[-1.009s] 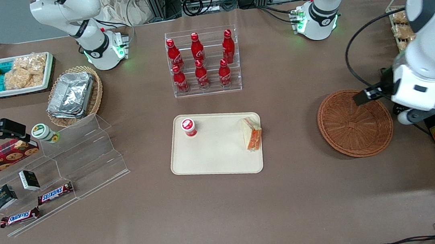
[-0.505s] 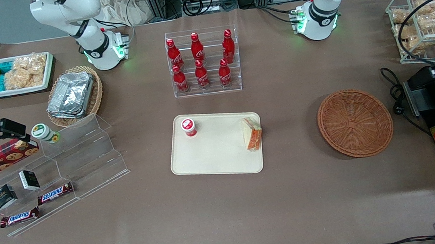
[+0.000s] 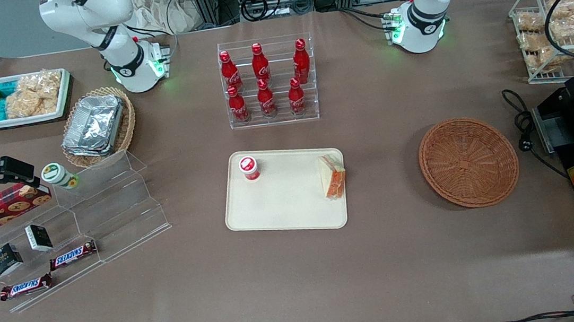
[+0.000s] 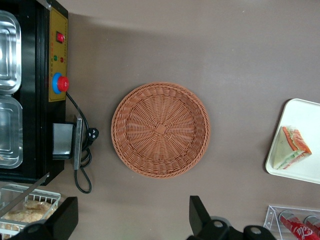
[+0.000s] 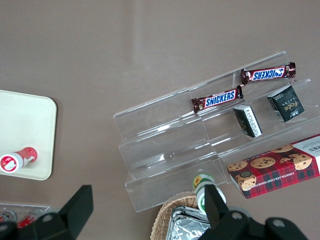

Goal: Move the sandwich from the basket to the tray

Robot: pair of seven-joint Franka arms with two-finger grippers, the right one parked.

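Gripper: your left gripper [image 4: 131, 220] is hovering high over the brown tabletop [image 3: 393, 256], its two black fingers [image 4: 199, 216] spread wide and grasping nothing.
Basket: the round reddish-brown woven wicker basket [image 4: 160, 130] is sitting well below the fingers, roughly between them, with nothing in it.
Sandwich: the triangular pale-bread sandwich wedge with the orange-red filling edge [image 3: 333, 176] is lying well apart from your fingers, toward the parked arm's end.
Tray: the flat cream-beige rectangular plastic tray [image 3: 286, 203] is carrying the sandwich at its edge nearest the basket.
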